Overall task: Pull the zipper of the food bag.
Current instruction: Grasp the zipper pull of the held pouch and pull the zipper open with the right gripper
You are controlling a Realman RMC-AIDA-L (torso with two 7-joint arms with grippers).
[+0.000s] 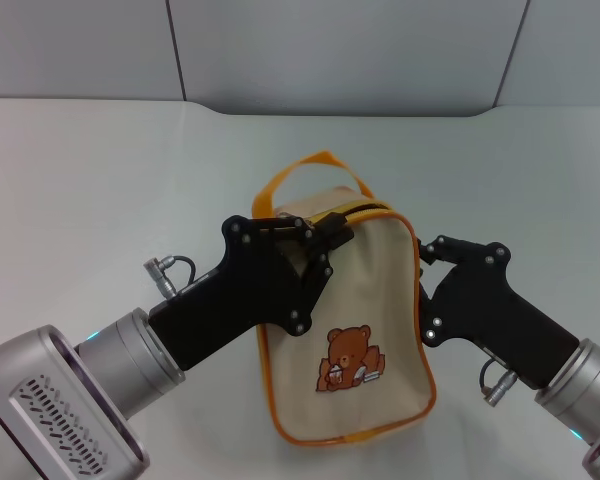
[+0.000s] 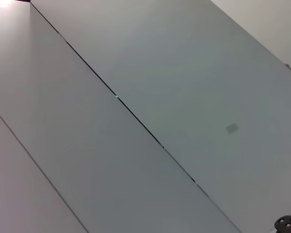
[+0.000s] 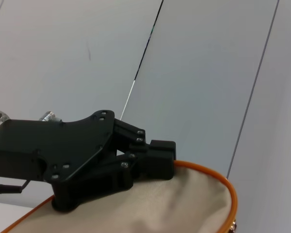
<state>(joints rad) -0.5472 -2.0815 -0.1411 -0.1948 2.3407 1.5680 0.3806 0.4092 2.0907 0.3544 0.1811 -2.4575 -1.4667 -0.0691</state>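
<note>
The food bag (image 1: 365, 300) stands in the middle of the table, beige with orange piping, its bear picture (image 1: 350, 360) facing me and its orange loop handle (image 1: 315, 160) at the back. The zipper (image 1: 362, 208) is a thin dark line along the top edge. My left gripper (image 1: 330, 232) is at the bag's top front corner, fingers closed together at the zip line; the pull tab is hidden between them. It also shows in the right wrist view (image 3: 162, 158) at the bag's top edge (image 3: 184, 199). My right gripper (image 1: 425, 265) rests against the bag's right side.
The grey table (image 1: 100, 180) lies open around the bag. A grey panelled wall (image 1: 340, 50) stands behind it. The left wrist view shows wall panels (image 2: 136, 97) and a bit of dark gripper in the bottom right corner.
</note>
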